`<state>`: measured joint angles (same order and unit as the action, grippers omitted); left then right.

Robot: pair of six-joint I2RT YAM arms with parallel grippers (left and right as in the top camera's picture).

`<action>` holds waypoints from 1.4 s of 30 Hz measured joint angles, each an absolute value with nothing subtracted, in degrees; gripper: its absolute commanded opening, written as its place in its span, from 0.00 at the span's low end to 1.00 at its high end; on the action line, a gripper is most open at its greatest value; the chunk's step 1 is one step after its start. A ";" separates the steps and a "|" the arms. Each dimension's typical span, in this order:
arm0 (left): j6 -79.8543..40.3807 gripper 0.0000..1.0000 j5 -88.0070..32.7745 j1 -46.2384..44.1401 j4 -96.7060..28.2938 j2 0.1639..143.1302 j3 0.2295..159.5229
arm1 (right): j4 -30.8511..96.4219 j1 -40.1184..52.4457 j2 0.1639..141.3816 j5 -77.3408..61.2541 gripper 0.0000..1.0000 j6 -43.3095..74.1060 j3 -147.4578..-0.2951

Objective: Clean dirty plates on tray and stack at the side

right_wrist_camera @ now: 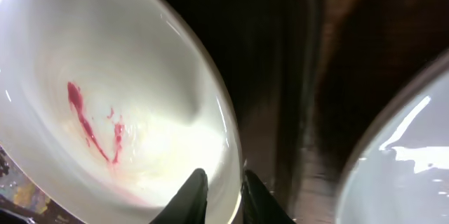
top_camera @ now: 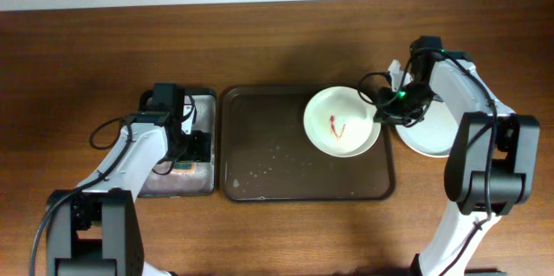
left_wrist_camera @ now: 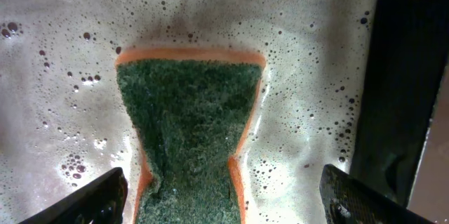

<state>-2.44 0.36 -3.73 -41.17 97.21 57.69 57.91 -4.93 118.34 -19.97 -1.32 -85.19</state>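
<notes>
**One plate left on tray, gripped at rim; sponge not yet taken up**

Counter (top_camera: 286,42): one, wooden, carrying everything below.

Tray (top_camera: 260,150): one, dark brown, centre of the counter. Droplets lie on its bare floor. One plate is on it, in its far right corner.

Grey tray (top_camera: 206,103): one, just left of the brown tray. It holds suds (left_wrist_camera: 56,76), evidently the washing station, set within the left arm's reach.

Plates: two can be counted with certainty. The dirty plate (top_camera: 342,122) sits on the brown tray and bears two red streaks (right_wrist_camera: 88,122). The clean plate (top_camera: 428,138) lies off the tray to the right on the counter, which is judged to be the stacking spot. The right arm covers part of it, so whether more than one plate lies there cannot be told.

Sponge (left_wrist_camera: 189,126): one, green with an orange edge, lying in the suds.

Right claw (right_wrist_camera: 228,196): nearly closed, pinching the dirty plate's right rim between its tips. This hold is judged to steady the plate or tip it up for wiping. Whether the plate is lifted cannot be told.

Left claw (left_wrist_camera: 224,199): jaws wide apart, straddling the sponge and gripping nothing. It appears placed to close on the sponge.

Judgement: the last wipe has not yet been done.
</notes>
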 measured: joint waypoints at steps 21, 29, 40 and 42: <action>-2.44 0.87 0.36 -3.73 -41.17 97.21 57.69 | 59.83 5.02 118.37 -19.99 0.33 1.17 -84.66; -2.44 0.86 0.36 -3.73 -41.17 97.21 57.69 | 55.02 7.16 118.37 -19.99 0.32 1.23 -81.69; -2.44 0.87 0.36 -3.73 -41.21 97.21 57.69 | 51.86 8.29 118.37 -20.29 0.04 15.55 -79.96; -2.44 0.86 0.38 -3.73 -41.19 97.21 57.69 | 52.40 8.32 118.37 -20.60 0.04 19.42 -79.96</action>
